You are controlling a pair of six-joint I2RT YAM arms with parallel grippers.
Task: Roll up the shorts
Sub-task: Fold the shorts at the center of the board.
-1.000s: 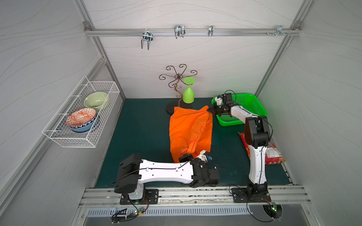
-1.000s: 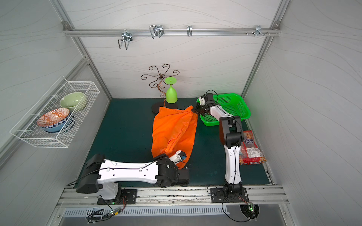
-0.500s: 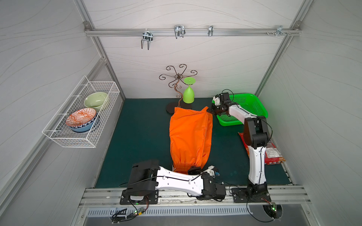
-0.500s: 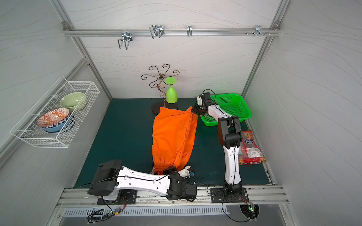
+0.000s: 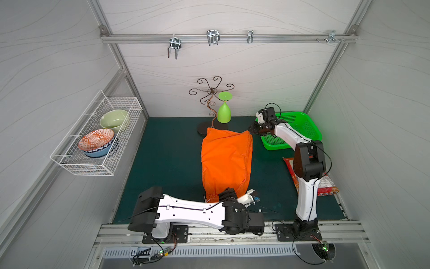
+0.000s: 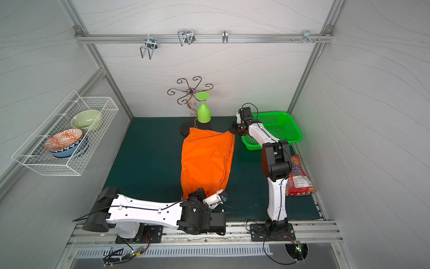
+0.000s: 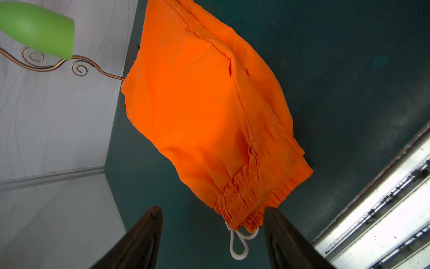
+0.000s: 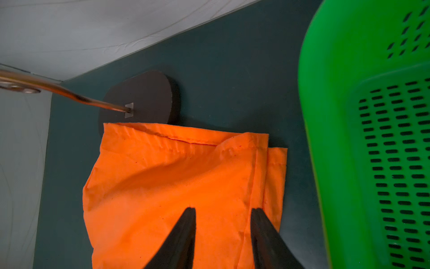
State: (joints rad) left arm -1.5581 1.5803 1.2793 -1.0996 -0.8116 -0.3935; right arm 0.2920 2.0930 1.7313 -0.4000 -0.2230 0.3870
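The bright orange cloth shorts (image 5: 226, 163) lie flat on the dark green mat (image 5: 172, 163) as a long strip folded lengthwise, stretched from one gripper to the other. The gathered waistband and the white drawstring loop (image 7: 237, 257) sit just ahead of the left gripper (image 7: 211, 208), whose jaws stand wide apart on nothing. The hem end lies under the right gripper (image 8: 222, 208); its jaws are also apart with cloth showing between them, though I cannot tell whether they touch it. No turn of a roll exists yet, so the folding looks done and all the rolling is left. Counted: one pair of shorts, two grippers, one green plastic basket (image 5: 279, 147) beside the right jaws, one green goblet (image 5: 224, 114), one snack packet (image 5: 325, 186), and probably three bowls (image 5: 96, 139) in one white wire rack (image 5: 88, 167), well away from both jaws.
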